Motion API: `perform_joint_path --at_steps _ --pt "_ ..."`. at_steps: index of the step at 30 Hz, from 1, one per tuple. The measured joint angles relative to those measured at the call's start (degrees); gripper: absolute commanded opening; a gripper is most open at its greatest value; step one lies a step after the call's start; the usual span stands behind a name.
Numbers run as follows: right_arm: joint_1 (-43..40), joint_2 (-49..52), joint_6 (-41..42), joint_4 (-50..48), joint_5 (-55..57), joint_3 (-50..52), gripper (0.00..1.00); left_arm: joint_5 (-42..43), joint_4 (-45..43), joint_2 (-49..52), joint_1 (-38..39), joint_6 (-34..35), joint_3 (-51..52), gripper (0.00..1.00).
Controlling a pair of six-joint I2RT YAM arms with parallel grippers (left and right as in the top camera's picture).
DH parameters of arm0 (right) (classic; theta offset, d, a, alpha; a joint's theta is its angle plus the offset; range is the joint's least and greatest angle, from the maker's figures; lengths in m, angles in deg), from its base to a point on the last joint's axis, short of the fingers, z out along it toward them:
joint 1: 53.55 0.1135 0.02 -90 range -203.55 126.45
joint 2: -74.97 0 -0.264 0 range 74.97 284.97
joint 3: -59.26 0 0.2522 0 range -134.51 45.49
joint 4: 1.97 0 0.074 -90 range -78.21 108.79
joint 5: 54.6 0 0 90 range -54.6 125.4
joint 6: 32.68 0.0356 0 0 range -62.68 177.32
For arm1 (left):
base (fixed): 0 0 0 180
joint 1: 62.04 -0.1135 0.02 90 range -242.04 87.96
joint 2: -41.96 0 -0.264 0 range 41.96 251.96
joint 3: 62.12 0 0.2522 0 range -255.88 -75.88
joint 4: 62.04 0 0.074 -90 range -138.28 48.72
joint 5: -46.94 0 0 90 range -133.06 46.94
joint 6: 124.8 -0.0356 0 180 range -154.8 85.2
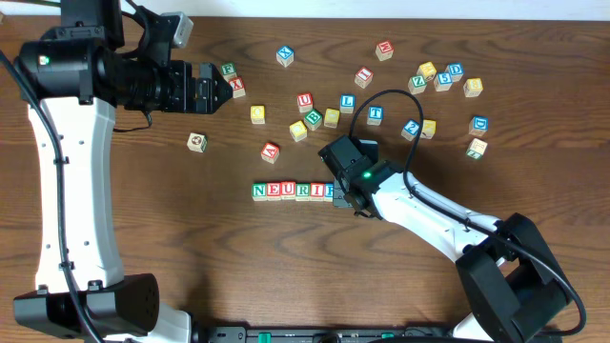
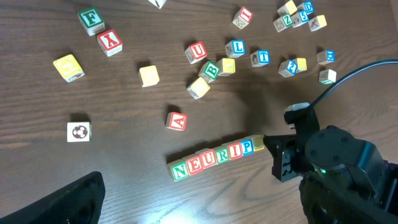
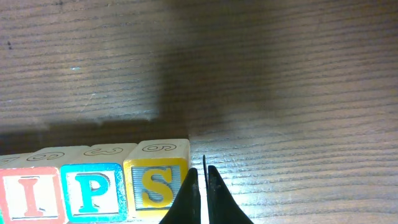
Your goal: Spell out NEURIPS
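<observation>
right gripper (image 3: 203,169) pinched together, empty, just beside S block (image 3: 157,184); overhead it hides block row (image 1: 291,191) end; left gripper (image 1: 217,91) spread apart

— Which loose cubes lie near the right claw (image 1: 337,196)?
— A red A cube (image 1: 271,151), up and left of it. Farther up, a green B cube (image 1: 314,119) (just beside a yellow one (image 1: 331,117)).
— Farther off?
— A football cube (image 1: 196,142), well left, on the wooden table (image 1: 191,248).
</observation>
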Motion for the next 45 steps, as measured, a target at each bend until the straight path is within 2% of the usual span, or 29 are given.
perform_joint_path --at_steps 14,22,29,30,31,32,33,34,41,45 --pt "0.0 0.0 0.0 0.4 0.0 0.0 0.01 0.0 0.0 0.0 0.0 0.0 0.0 0.98" --pt "-2.4 -0.6 -0.1 4.6 0.7 0.2 0.01 0.0 0.0 0.0 0.0 0.0 0.0 0.98" --pt "-4.9 -10.0 -2.0 7.3 2.7 0.5 0.01 0.0 0.0 0.0 0.0 0.0 0.0 0.98" --pt "-5.0 -11.9 -2.9 7.3 2.9 0.5 0.09 0.0 0.0 0.0 0.0 0.0 0.0 0.98" --pt "-5.0 -13.7 -4.0 7.3 3.0 0.5 0.23 0.0 0.0 0.0 0.0 0.0 0.0 0.98" --pt "-5.0 -15.5 -5.2 7.4 3.1 0.5 0.41 0.0 0.0 0.0 0.0 0.0 0.0 0.98" --pt "-5.0 -17.7 -6.5 7.4 3.1 0.5 0.67 0.0 0.0 0.0 0.0 0.0 0.0 0.98" --pt "-5.0 -19.5 -7.1 7.6 3.1 0.5 0.99 0.0 0.0 0.0 0.0 0.0 0.0 0.98" --pt "-5.0 -29.7 -10.2 9.1 3.6 0.5 0.99 0.0 0.0 0.0 0.0 0.0 0.0 0.98" --pt "-5.0 -30.6 -10.4 9.8 3.7 0.5 0.99 0.0 0.0 0.0 0.0 0.0 0.0 0.98"
